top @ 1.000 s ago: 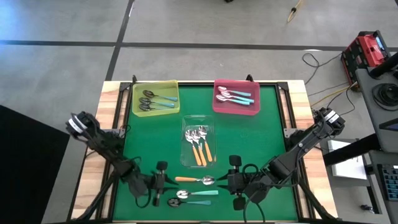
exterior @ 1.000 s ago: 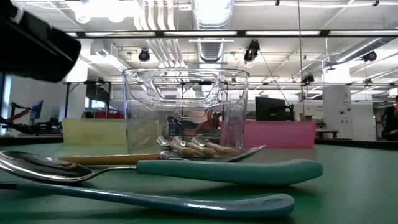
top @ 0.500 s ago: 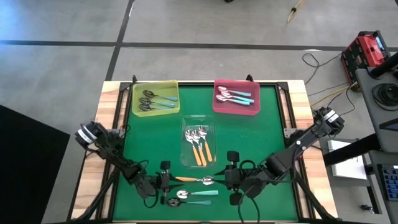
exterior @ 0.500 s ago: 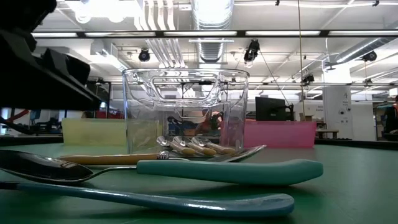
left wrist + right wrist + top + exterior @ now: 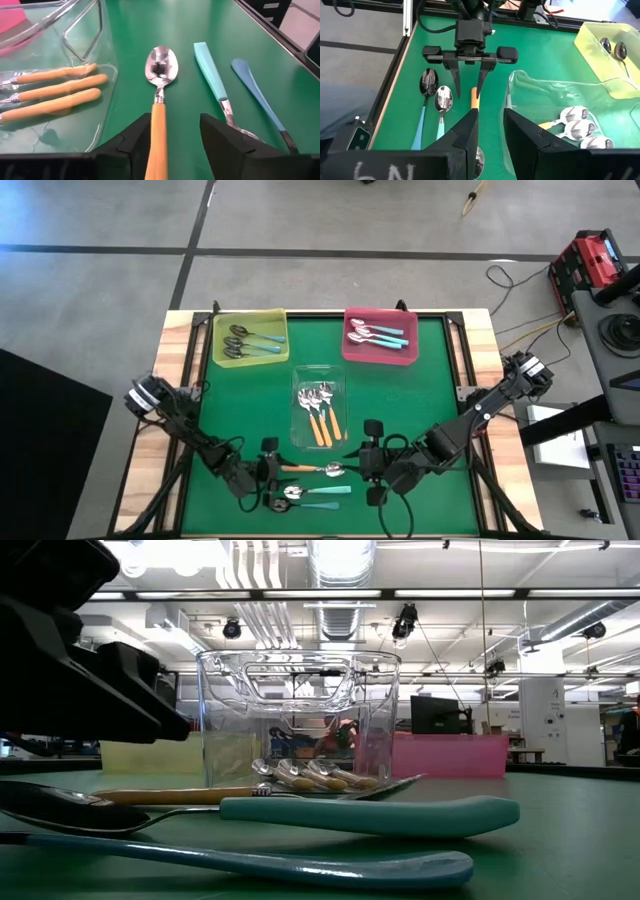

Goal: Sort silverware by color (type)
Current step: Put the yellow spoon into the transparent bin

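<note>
A: Spoons are mostly put away! The yellow tray point(image 5: 250, 338) at the far left has dark spoons with blue handles. The pink tray point(image 5: 379, 335) at the far right has shiny spoons with blue handles. The clear tray point(image 5: 319, 409) in the middle has shiny spoons with orange handles.

B: What is left on the green tabletop point(image 5: 400, 410)?

A: Three spoons, at the near edge. An orange-handled spoon point(image 5: 312, 469) lies just near of the clear tray. Two more lie a bit nearer: a teal-handled spoon point(image 5: 215, 80) with a shiny bowl and a blue-handled spoon point(image 5: 257, 92) with a dark bowl.

B: What are the arms doing?

A: The left pincer point(image 5: 268, 470) is low at the orange handle's end. Its fingers are spread, one on each side of the handle, and they do not pinch it. The right pincer point(image 5: 366, 463) is at the other end, by the spoon's bowl. Its fingers stand a little apart and I see nothing between them.

B: So is it nearly done?

A: I think so. The orange one likely belongs in the clear tray. The other two look like one for pink and one for yellow.
</note>
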